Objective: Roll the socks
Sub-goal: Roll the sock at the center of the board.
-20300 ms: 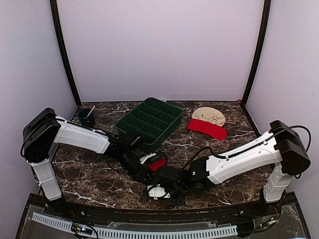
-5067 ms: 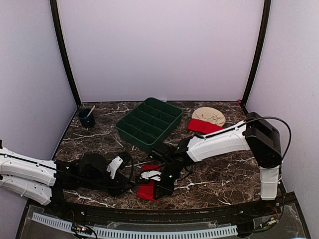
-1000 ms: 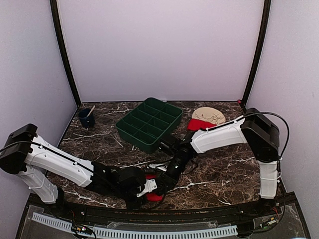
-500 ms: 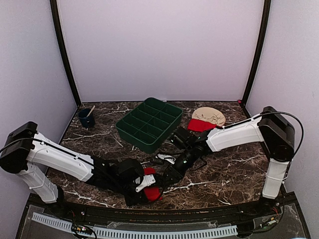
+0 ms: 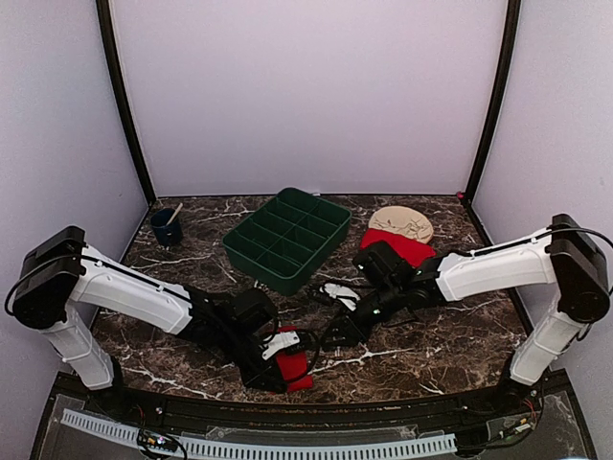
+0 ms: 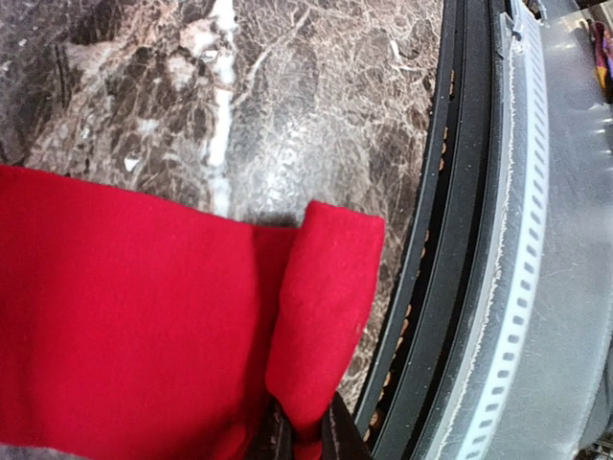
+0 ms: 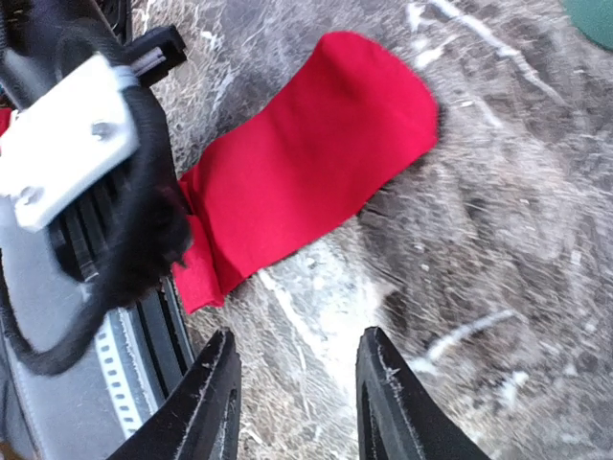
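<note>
One red sock (image 5: 297, 368) lies flat near the table's front edge, and shows wide in the right wrist view (image 7: 311, 158). My left gripper (image 5: 282, 364) is shut on its near end, where a folded flap (image 6: 324, 307) of the fabric is pinched between the fingertips (image 6: 273, 436). My right gripper (image 5: 329, 341) hovers just right of that sock, open, with only bare marble between its fingers (image 7: 218, 398). A second red sock (image 5: 398, 247) lies flat at the back right, partly over a beige cloth (image 5: 403, 221).
A green compartment tray (image 5: 287, 238) stands at the back centre. A dark blue cup (image 5: 166, 227) with a stick stands at the back left. The black table edge and a perforated rail (image 6: 522, 249) run right beside the held sock.
My right gripper has let go of the sock and drawn back to the right and away from it. My left gripper has closed on the sock's near end.
</note>
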Available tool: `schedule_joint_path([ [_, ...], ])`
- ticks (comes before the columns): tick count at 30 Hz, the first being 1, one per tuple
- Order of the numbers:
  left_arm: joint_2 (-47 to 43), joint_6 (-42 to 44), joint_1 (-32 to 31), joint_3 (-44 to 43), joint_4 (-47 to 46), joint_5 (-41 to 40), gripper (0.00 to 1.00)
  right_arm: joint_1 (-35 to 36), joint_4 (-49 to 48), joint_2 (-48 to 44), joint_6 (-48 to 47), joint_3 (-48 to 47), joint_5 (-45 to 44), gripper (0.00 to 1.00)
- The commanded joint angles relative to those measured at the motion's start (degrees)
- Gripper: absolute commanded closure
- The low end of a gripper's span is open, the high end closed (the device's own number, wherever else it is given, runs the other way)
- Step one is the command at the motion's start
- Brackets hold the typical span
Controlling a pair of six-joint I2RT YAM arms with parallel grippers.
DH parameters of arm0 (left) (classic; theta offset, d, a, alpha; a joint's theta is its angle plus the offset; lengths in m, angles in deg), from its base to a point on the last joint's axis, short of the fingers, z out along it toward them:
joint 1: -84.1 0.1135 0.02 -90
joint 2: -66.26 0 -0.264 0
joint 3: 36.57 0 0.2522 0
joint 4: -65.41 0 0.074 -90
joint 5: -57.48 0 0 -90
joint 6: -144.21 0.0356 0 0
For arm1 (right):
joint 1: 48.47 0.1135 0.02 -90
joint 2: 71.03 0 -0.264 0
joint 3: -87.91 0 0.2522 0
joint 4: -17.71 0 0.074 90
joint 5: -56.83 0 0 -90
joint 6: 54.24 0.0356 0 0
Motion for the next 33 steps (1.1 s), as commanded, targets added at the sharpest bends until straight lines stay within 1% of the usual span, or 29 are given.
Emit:
schedule_joint_path([
  [1,2.87,1.74,1.58,-2.25,5.4,7.36,0.93,0.06,-4.99,-4.7,0.5,3.37,-4.73,0.61],
  [3,3.85,1.71,2.12,-2.83,6.16,8.77,0.96,0.99,-5.36,-5.93,0.24,4.57,-6.27,0.61],
  [9,4.42,0.95,3.86,-3.1,6.67,11.76,0.99,6.72,-6.41,-8.65,-1.03,6.77,-13.26,0.61],
  [13,5.19,0.26,5.47,-3.27,6.56,14.92,0.99,10.26,-7.31,-10.5,-1.08,8.16,-18.95,0.61],
  [18,6.18,-0.52,7.48,-3.62,6.85,18.97,1.0,13.92,-7.14,-12.49,-1.41,9.43,-23.28,0.61],
  [25,9.24,-0.25,9.55,-6.02,9.9,23.15,1.0,19.89,-4.48,-10.54,-4.28,7.53,-28.52,0.61],
  [33,11.99,-0.24,10.45,-6.96,11.15,28.21,1.0,23.97,-4.78,-7.27,-7.85,5.51,-33.71,0.61],
])
